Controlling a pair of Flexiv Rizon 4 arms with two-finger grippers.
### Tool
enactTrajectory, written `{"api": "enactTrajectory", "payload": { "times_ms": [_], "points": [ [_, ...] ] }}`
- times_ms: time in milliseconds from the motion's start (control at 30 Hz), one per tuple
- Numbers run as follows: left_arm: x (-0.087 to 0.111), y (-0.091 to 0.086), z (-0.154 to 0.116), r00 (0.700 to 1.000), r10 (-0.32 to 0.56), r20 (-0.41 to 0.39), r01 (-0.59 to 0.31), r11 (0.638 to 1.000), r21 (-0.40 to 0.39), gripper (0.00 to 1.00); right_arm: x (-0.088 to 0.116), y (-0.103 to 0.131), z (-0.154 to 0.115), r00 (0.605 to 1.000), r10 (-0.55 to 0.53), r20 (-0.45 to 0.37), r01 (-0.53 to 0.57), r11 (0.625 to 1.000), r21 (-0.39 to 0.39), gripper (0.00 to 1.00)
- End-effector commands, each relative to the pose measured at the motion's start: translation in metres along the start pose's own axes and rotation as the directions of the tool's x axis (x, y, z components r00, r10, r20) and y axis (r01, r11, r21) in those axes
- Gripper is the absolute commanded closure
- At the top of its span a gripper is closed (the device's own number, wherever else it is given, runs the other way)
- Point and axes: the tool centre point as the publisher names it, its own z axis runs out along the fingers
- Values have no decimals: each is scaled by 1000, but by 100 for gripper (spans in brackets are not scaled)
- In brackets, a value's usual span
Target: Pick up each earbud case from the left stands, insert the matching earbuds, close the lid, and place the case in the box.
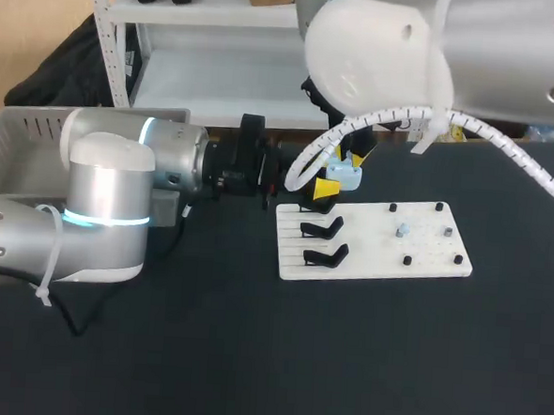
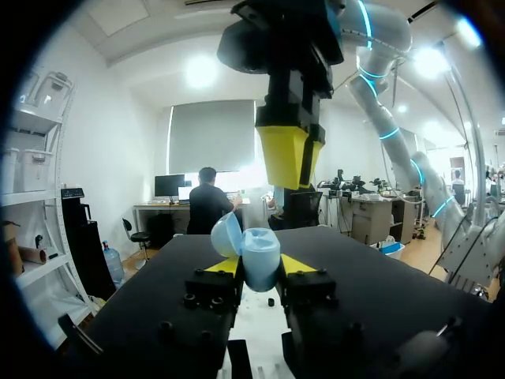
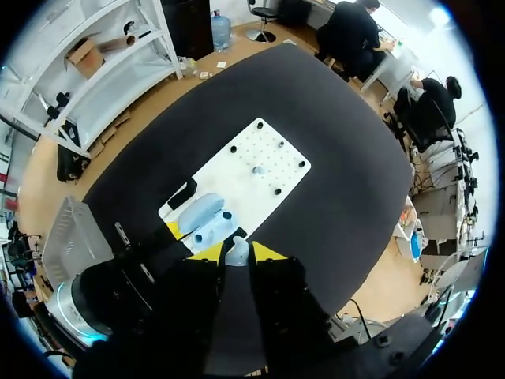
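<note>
Between the left gripper's (image 2: 259,268) fingers sat the pale blue earbud case (image 2: 254,246), clamped from both sides with its lid flipped open. The right gripper (image 3: 236,256) hung right above it, tips pinched on a small pale earbud (image 3: 237,246). The case's wells lay just ahead of and below those tips; its long axis was hard to tell. The next move was likely a short straight drop. Beyond, at head-view centre, were the white stand board (image 1: 424,259), black stands (image 1: 323,257) and black table (image 1: 249,356), with the grey box (image 1: 18,140) upper left.
</note>
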Motion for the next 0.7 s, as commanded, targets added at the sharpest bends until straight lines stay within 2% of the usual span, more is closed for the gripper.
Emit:
{"api": "enactTrajectory", "payload": {
  "times_ms": [33, 700],
  "points": [
    [1, 0, 0, 1000, 1, 3, -1, 1000, 0, 100, -2, 9, 3, 1000, 3, -2, -3, 1000, 17, 100],
    [1, 0, 0, 1000, 1, 3, -1, 1000, 0, 100, -8, 11, 15, 999, 29, -34, -27, 998, 60, 100]
  ]
}}
